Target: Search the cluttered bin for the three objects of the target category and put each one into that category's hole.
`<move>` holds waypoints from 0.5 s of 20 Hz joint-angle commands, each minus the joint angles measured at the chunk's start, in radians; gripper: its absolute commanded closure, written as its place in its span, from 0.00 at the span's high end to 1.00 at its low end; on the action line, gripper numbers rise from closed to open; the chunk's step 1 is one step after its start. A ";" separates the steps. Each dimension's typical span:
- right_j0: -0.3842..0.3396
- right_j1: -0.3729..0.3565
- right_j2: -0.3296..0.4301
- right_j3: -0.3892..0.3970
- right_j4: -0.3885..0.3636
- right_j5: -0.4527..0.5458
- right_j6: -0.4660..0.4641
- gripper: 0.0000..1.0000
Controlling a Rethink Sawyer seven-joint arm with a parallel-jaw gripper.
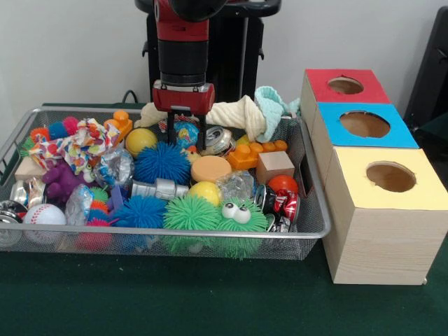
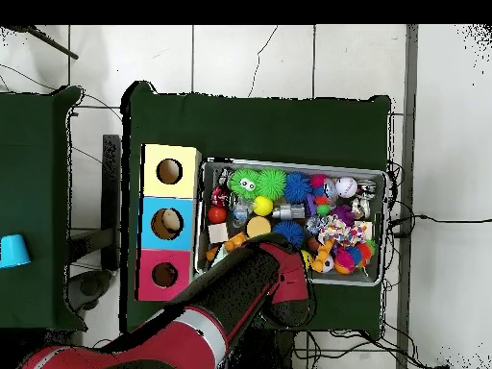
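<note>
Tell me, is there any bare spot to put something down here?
Not in the wire bin: toys fill it edge to edge under the claw. Bare room is the green cloth in front of the bin and beside the yellow box.

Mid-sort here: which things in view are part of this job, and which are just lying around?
Job: gripper, open over the wire bin; its jumble, such as blue spiky ball and crushed red can; red-topped box, blue-topped box, yellow-topped box.
Lying about: blue cup on the side table; floor cables.
</note>
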 commanded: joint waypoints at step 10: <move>-0.028 0.051 0.211 -0.040 0.026 0.005 -0.212 1.00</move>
